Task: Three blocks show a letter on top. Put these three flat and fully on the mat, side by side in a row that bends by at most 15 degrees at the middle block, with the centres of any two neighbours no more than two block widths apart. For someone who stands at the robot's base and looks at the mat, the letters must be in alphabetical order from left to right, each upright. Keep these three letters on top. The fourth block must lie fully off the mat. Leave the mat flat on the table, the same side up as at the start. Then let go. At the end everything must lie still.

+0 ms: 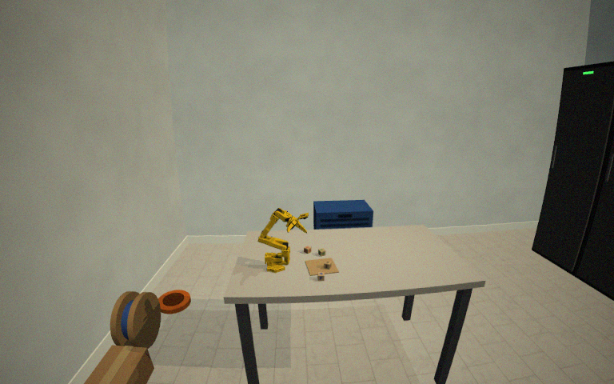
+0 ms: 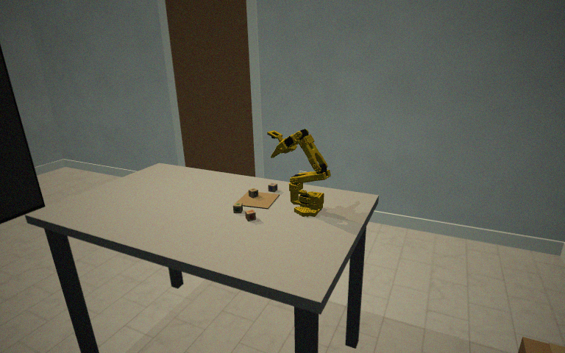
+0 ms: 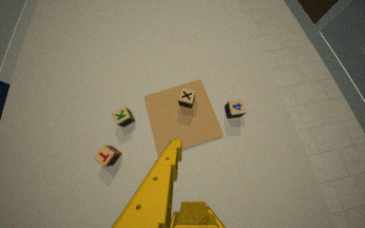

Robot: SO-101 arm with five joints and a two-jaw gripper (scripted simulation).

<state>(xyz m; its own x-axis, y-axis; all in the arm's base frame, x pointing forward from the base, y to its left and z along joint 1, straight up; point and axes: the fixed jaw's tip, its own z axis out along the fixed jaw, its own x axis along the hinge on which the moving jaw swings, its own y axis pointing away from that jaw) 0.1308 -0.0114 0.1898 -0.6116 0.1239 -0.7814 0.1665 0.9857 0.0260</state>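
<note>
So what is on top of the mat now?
Only the X block stands on the mat. The K block, T block and 4 block lie on the table.
</note>
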